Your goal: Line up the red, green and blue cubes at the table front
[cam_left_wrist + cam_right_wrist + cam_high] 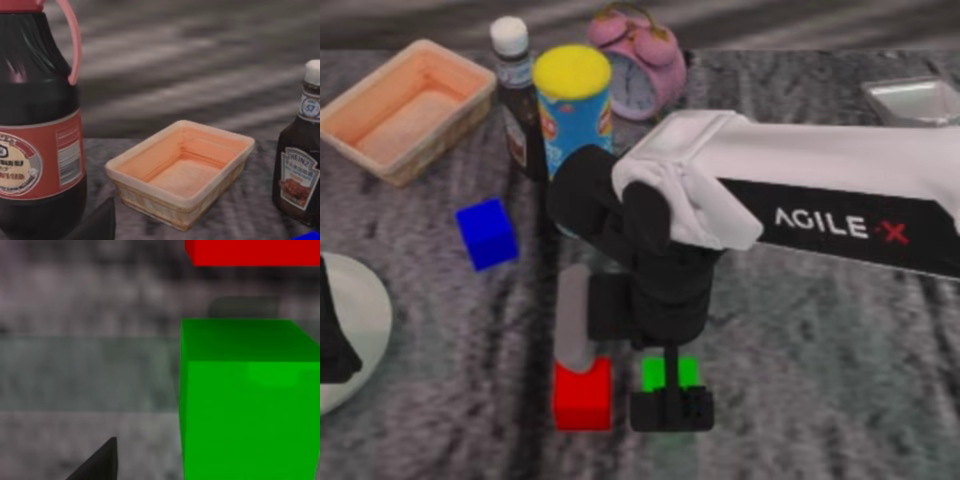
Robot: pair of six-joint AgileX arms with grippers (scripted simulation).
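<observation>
Two of the three cubes are already down at the lower middle of the top view: the red cube [583,393] sits on the tabletop [820,380] and the green cube [670,373] is just to its right, a small gap between them. Right tool [669,405] is low over the green one, and whether its fingers are clamped on it or spread I cannot tell; the right wrist view shows green filling the lower right of the frame with red beyond it. Blue cube [487,233] is the straggler, well apart in the left centre of the frame, near the basket [405,107] and the dark sauce bottle [517,95]. Left arm sits parked at the far left edge. By my reckoning, the green placement is nearly finished, and fetching blue into the row remains.
</observation>
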